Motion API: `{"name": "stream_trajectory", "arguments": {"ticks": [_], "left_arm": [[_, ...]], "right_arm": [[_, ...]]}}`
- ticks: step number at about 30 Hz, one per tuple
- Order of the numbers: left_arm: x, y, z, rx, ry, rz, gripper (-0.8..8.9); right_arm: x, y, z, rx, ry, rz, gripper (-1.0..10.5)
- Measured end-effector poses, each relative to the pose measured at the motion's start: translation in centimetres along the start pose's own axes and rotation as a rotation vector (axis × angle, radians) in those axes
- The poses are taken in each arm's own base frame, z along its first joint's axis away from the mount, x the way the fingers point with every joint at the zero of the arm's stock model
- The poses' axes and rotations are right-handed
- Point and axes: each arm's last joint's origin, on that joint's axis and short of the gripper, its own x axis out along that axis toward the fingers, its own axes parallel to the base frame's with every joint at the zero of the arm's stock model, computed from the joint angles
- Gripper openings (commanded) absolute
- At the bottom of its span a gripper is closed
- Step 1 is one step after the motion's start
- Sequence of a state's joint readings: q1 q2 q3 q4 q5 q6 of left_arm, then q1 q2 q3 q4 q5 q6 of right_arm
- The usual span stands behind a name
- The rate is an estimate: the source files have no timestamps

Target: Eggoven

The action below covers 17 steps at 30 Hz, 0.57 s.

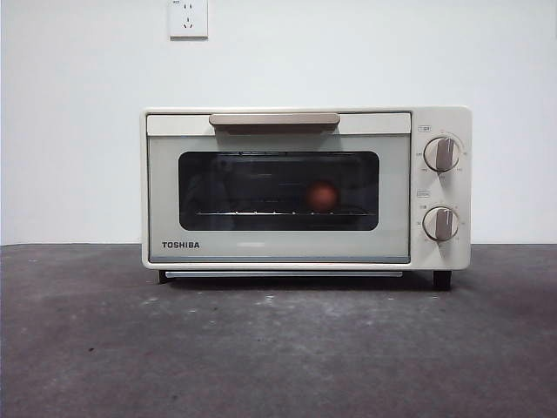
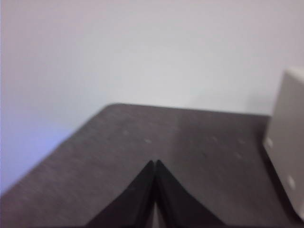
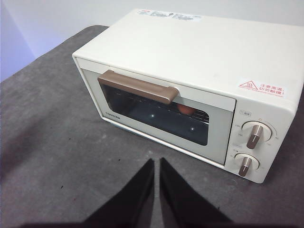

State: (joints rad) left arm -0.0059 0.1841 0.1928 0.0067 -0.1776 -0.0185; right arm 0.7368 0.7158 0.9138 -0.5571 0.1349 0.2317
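- Two arms are under my control, and neither appears in my front view; I see each only through its own wrist camera.
- My left gripper [image 2: 155, 164] hangs above the dark grey speckled table [image 2: 142, 142], its two black jaws pressed together at the tips with nothing between them. It is off to one side of the cream boxy TOSHIBA toaster oven [image 2: 287, 142], well apart from it.
- My right gripper [image 3: 156, 162] hovers above the table in front of the oven, looking down on the oven's door and top. Its jaws are also drawn together, only a thin slit between them, and they grip nothing.
- Seen from the front, the oven [image 1: 305, 187] stands in the middle of the table with its door closed and the flat tan handle [image 1: 274, 119] across the top of the door.
- A small smooth reddish-brown egg [image 1: 323, 197] sits inside the oven on the wire rack [image 1: 261, 212], right of the window's centre, dim behind the dark glass window [image 1: 252, 187].
- From the right wrist, the window's upper edge cuts off the top of the egg, and its reddish lower part shows just right of the handle's end.
- Two round knobs with tan grips, the upper knob [image 1: 441, 154] and the lower knob [image 1: 440, 224], sit one above the other on the right panel; the small print around them is too fine for me to read.
- The left wrist picture is blurred, and only a cut-off edge of the oven's side shows there.
- A white wall socket [image 1: 188, 18] is cut off by the top edge of the front view.
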Motion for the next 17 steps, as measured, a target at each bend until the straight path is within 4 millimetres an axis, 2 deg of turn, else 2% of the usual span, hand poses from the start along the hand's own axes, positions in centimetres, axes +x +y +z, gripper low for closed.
{"name": "stream_trajectory", "arguments": {"ticks": [4, 9, 13, 17], "left_arm": [[-0.2, -0.1, -1.7, 0.003, 0.018, -0.072, 0.05], [-0.7, -0.4, -2.4, 0.018, 0.044, -0.182, 0.05], [-1.1, -0.3, -3.0, 0.034, 0.073, -0.204, 0.05], [-1.0, -0.4, -4.4, 0.033, 0.09, -0.238, 0.05]], "right_arm": [[0.0, 0.0, 0.0, 0.0, 0.0, 0.0, 0.1], [0.0, 0.0, 0.0, 0.0, 0.0, 0.0, 0.1], [0.0, 0.0, 0.0, 0.0, 0.0, 0.0, 0.1], [0.0, 0.0, 0.0, 0.0, 0.0, 0.0, 0.1]]}}
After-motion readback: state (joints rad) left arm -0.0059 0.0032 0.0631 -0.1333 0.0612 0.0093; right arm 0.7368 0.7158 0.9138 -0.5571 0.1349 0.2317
